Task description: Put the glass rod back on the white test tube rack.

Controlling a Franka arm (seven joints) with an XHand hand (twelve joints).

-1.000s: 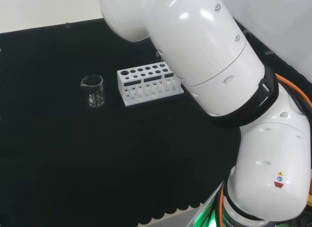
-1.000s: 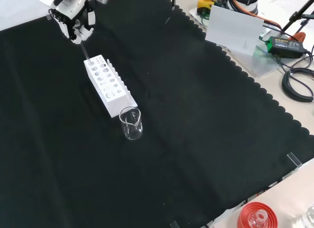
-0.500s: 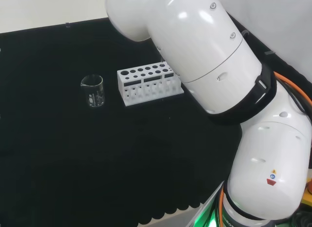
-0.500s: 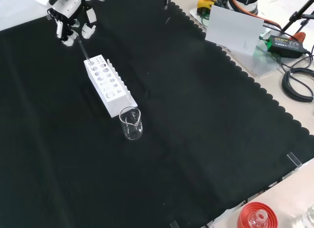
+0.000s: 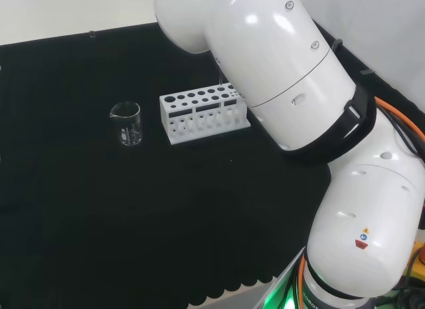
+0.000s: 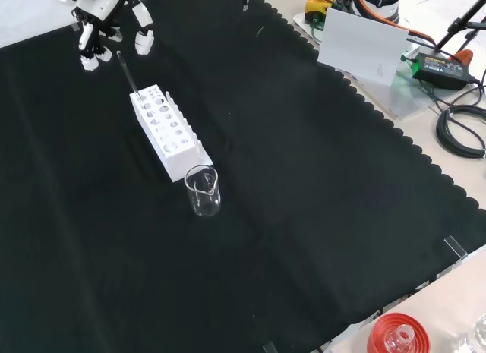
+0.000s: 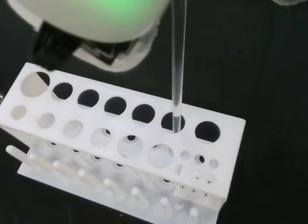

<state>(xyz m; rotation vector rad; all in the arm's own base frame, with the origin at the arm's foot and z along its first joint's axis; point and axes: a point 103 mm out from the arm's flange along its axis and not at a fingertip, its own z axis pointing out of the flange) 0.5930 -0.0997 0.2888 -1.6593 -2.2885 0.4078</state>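
Bench (image 6: 304,186) under black cloth is the largest thing we see. On it stands the rack (image 6: 168,130), with a beaker (image 6: 203,191) just beside its near end in the front view. Above the far end, our hand (image 6: 99,23) hangs with fingers spread, apart from the rod (image 6: 127,72), which stands tilted in a rack hole.

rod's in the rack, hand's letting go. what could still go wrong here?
The glass rod leans in the second large hole from the rack's end, with the open hand close to its top. A finger could catch it while pulling away and tip it out. The beaker sits beside the rack's other end and could be hit.
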